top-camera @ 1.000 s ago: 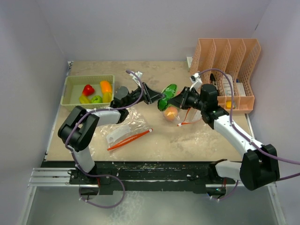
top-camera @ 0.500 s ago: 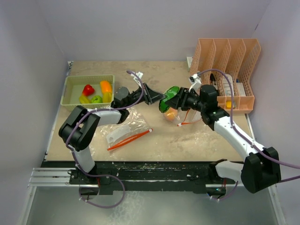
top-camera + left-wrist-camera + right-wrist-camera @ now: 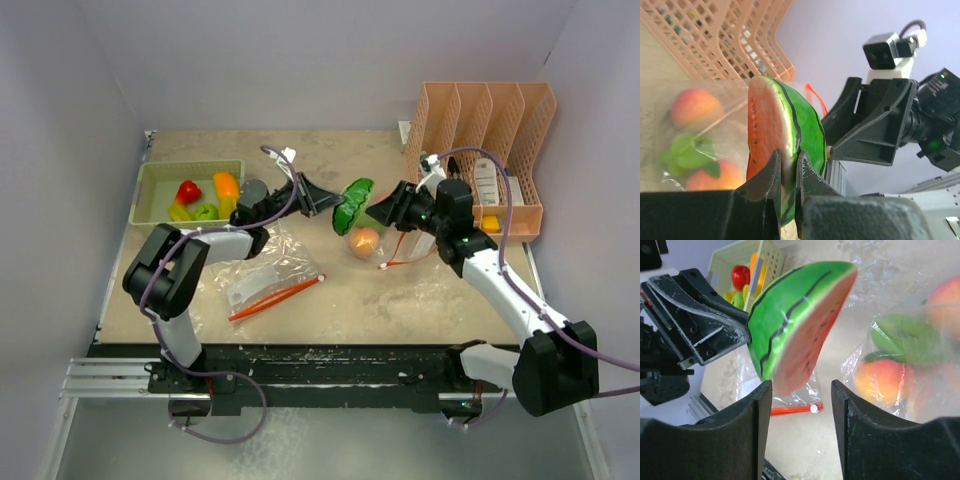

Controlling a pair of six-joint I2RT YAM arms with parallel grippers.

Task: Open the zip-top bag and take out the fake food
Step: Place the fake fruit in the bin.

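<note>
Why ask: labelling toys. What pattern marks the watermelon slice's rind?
Watermelon rind: green, thin dark stripes; clearest in right wrist view.

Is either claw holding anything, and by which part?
The left gripper pinches the green-and-red plastic watermelon slice by one end; the right gripper holds nothing.

A: Watermelon slice: moulded plastic; rind smooth and glossy; red face duller, satin.
B: Agreed; peaches glossy too, seen through the zip-top bag: thin clear film, crinkled, catching glare.
A: Left gripper fingers: black matt plastic; edges scuffed grey.
B: Table: matt, mottled, rough-looking; file rack and green tray: perforated plastic, slight sheen.
</note>
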